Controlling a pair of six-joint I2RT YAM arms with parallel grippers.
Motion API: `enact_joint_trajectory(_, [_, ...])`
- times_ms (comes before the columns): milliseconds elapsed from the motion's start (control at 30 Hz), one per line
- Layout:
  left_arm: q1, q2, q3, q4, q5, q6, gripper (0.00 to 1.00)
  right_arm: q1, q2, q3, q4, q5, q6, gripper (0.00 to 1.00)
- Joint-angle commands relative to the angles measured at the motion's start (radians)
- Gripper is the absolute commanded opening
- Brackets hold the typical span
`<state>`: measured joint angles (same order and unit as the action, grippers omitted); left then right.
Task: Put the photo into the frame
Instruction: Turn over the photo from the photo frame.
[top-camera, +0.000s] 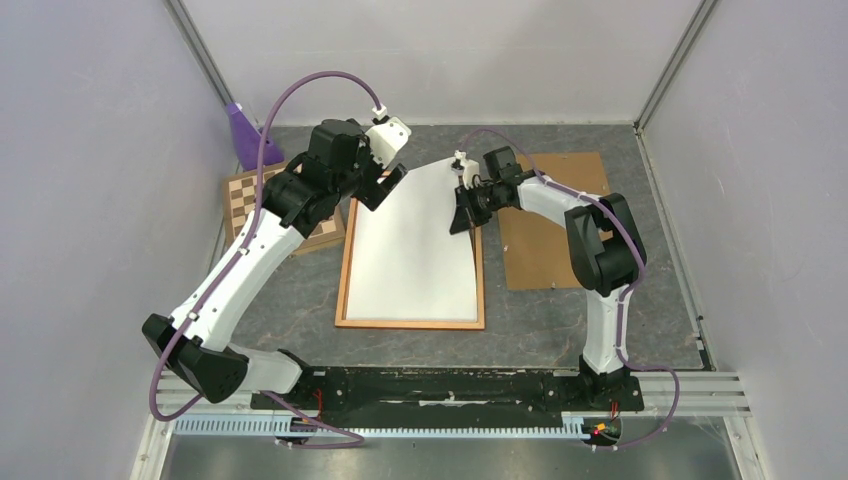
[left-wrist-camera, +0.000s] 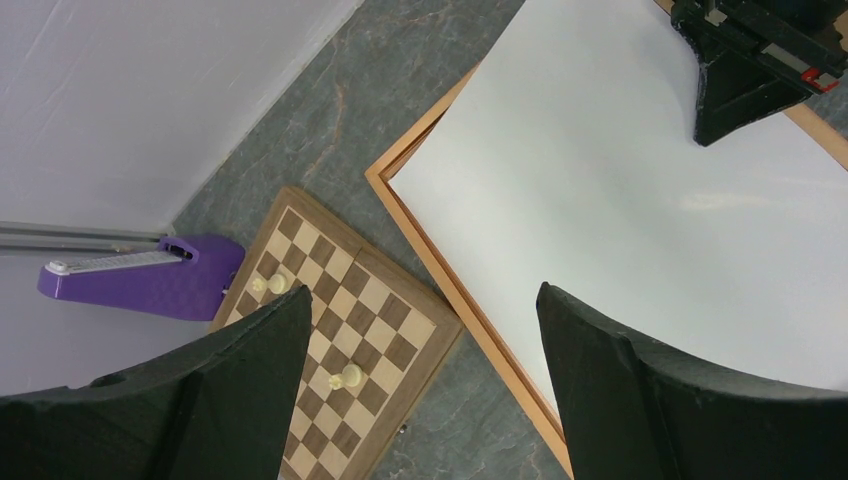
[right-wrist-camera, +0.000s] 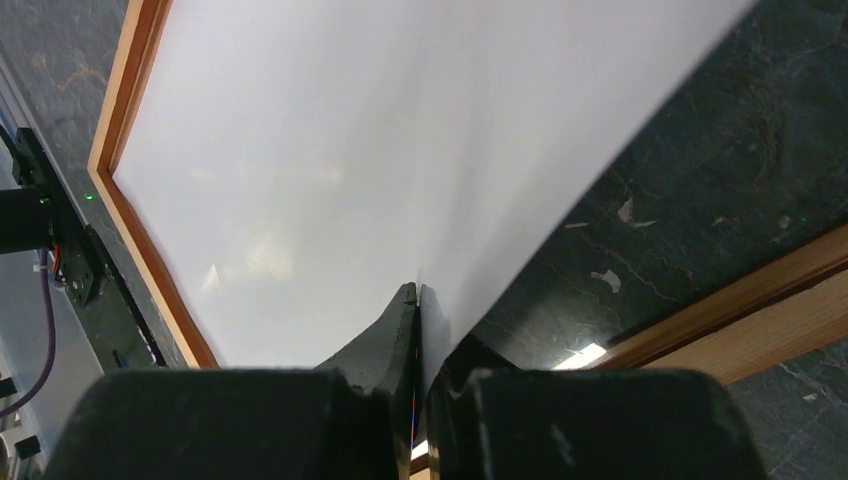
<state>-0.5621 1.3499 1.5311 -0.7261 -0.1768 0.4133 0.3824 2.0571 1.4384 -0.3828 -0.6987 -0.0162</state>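
The photo (top-camera: 410, 240) lies white back up inside the orange-brown frame (top-camera: 410, 323), and its far right part curls up off the frame. My right gripper (top-camera: 462, 215) is shut on that raised right edge. In the right wrist view the sheet (right-wrist-camera: 380, 150) runs between the closed fingertips of that gripper (right-wrist-camera: 418, 295), with the frame rail (right-wrist-camera: 125, 120) at the left. My left gripper (top-camera: 385, 185) hangs open over the frame's far left corner. In the left wrist view its jaws (left-wrist-camera: 425, 330) stand wide apart above the frame rail (left-wrist-camera: 440, 265) and hold nothing.
A chessboard (top-camera: 250, 200) with a few pale pieces (left-wrist-camera: 345, 378) lies left of the frame. A purple object (top-camera: 243, 135) stands by the far left wall. A brown hardboard panel (top-camera: 545, 240) lies right of the frame, under the right arm. Walls close in three sides.
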Motion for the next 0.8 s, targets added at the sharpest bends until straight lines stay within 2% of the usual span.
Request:
enact_joint_trajectory(0, [0.005,-0.003,-0.003,0.038,0.013,0.036,0.89,0.007,-0.001,0.034,0.022,0.008,0.015,0.07])
enact_joint_trajectory(233, [0.005,-0.009,-0.011,0.039,0.013,0.041,0.89,0.006,-0.023,0.005,0.049,0.046,0.042,0.07])
enact_joint_trajectory(333, [0.005,-0.011,-0.014,0.039,0.013,0.043,0.89,0.005,-0.035,-0.011,0.054,0.067,0.045,0.12])
enact_joint_trajectory(600, [0.005,-0.013,-0.018,0.039,0.015,0.045,0.90,0.006,-0.070,-0.040,0.056,0.112,0.039,0.47])
enact_joint_trajectory(767, [0.005,-0.016,-0.022,0.039,0.016,0.044,0.90,0.006,-0.087,-0.044,0.052,0.135,0.028,0.57])
